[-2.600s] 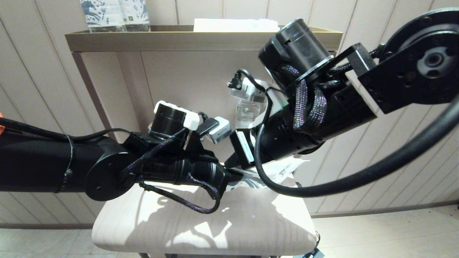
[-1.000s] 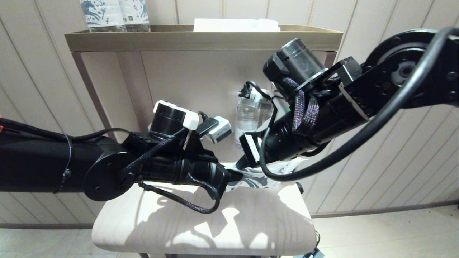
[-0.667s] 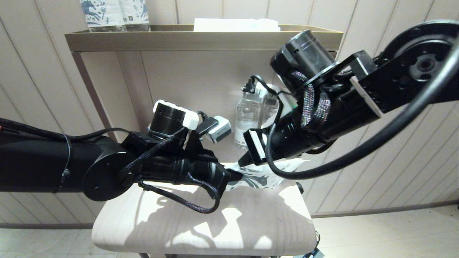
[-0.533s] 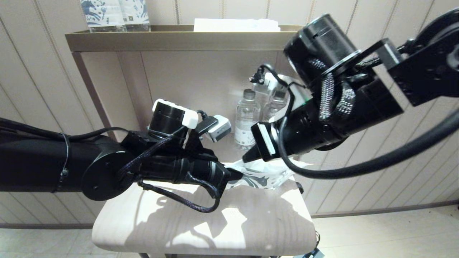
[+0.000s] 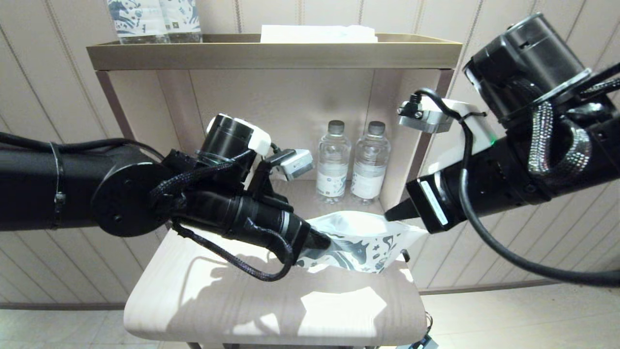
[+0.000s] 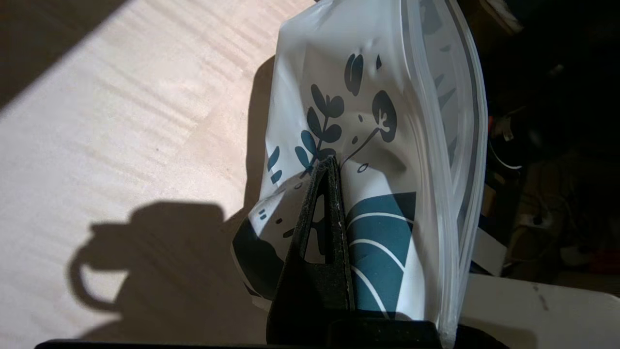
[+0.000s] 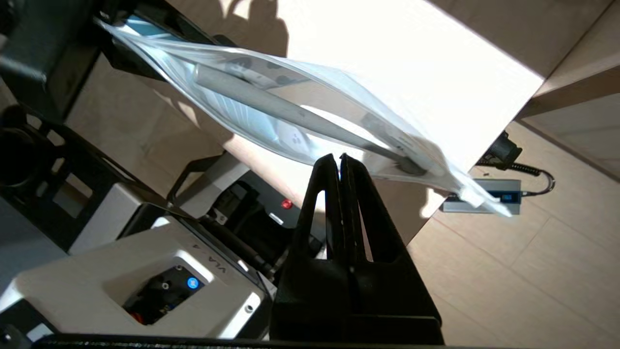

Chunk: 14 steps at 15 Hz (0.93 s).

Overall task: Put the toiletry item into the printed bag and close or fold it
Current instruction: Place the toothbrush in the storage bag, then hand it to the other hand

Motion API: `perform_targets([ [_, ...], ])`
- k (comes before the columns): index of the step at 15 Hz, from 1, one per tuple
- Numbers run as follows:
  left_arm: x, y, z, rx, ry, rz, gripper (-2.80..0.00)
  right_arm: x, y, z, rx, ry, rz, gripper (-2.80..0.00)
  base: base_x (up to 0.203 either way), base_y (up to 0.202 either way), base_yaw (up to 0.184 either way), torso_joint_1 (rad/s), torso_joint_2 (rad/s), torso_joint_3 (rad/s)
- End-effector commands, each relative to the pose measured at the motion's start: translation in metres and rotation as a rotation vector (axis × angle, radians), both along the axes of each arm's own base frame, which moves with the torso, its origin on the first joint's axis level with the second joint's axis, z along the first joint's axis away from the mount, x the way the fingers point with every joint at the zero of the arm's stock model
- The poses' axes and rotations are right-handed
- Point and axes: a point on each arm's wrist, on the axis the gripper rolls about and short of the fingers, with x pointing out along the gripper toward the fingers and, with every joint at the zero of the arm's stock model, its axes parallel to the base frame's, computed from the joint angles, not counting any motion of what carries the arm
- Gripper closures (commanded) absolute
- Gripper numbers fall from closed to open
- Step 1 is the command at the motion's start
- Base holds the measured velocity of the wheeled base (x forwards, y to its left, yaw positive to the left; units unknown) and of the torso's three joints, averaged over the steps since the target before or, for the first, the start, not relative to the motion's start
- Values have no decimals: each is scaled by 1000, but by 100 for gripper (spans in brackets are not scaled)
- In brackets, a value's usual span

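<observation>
The printed bag point(image 5: 361, 242) hangs just above the pale wooden surface, its mouth edge turned up. My left gripper point(image 5: 322, 240) is shut on a fold at the bag's left end; in the left wrist view its tips point(image 6: 332, 162) pinch the plant print of the bag point(image 6: 387, 145). The toiletry item point(image 7: 290, 114) lies inside the bag and shows through the film as a pale stick with a dark head. My right gripper point(image 5: 395, 213) is shut just off the bag's upper right corner. Its tips point(image 7: 339, 157) reach the bag's point(image 7: 271, 87) edge, with nothing seen between them.
Two water bottles point(image 5: 333, 160) point(image 5: 370, 160) stand at the back of the shelf niche, behind the bag. The niche's right wall point(image 5: 402, 160) is close to my right wrist. Printed upright packs point(image 5: 155, 19) and a flat white packet point(image 5: 317, 33) sit on the top tray.
My right arm has pulled back to the right, off the bag, uncovering the bottles. The left gripper has lifted slightly with the bag, which now hangs fuller.
</observation>
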Motion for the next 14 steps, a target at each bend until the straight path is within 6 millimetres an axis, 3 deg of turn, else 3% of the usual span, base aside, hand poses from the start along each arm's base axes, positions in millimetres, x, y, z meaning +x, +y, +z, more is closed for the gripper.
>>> perform_targets([
  [1, 2, -1, 6, -3, 24, 8, 0, 0, -6, -3, -6, -19, -3, 0, 0, 0, 0, 0, 0, 0],
  [5, 12, 14, 15, -89, 81, -14, 0, -1, -26, -17, -18, -75, -8, 0, 0, 0, 0, 0, 0, 0],
  [11, 20, 31, 12, -140, 120, -45, 0, -13, -71, -1, 154, -152, 80, 0, 0, 0, 0, 0, 0, 0],
  [14, 19, 33, 9, -147, 107, -78, 0, -15, -87, -4, 193, -143, 101, 0, 0, 0, 0, 0, 0, 0],
])
